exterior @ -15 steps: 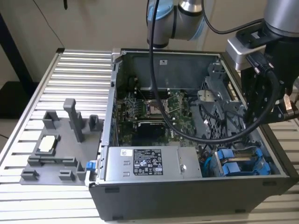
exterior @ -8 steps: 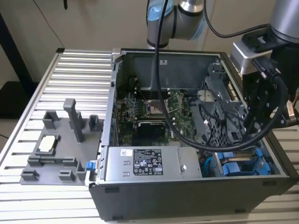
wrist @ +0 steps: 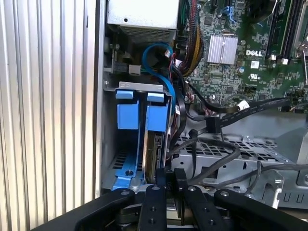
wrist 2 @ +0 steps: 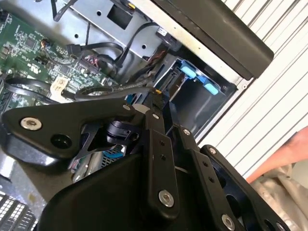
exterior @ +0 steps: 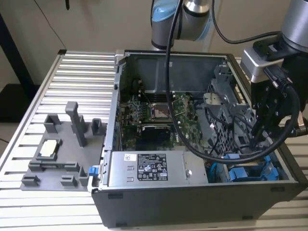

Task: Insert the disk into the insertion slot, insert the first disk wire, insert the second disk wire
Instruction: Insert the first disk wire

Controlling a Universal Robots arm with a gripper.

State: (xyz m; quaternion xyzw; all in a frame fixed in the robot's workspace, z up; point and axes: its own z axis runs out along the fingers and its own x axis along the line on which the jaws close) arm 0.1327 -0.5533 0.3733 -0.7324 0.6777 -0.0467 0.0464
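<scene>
**Fingers clenched at the drive cage**
Your fingers are partly open, closed on something held between them. The disk sits in the insertion slot, just ahead of their tips.

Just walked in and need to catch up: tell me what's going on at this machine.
A single robot arm is working inside an open computer case on a slatted table. Its gripper is down at the drive cage, right at the edge of the disk, which stands in the insertion slot beside another blue carrier. Loose black cables lie alongside; whether any is plugged into the disk cannot be seen.
</scene>
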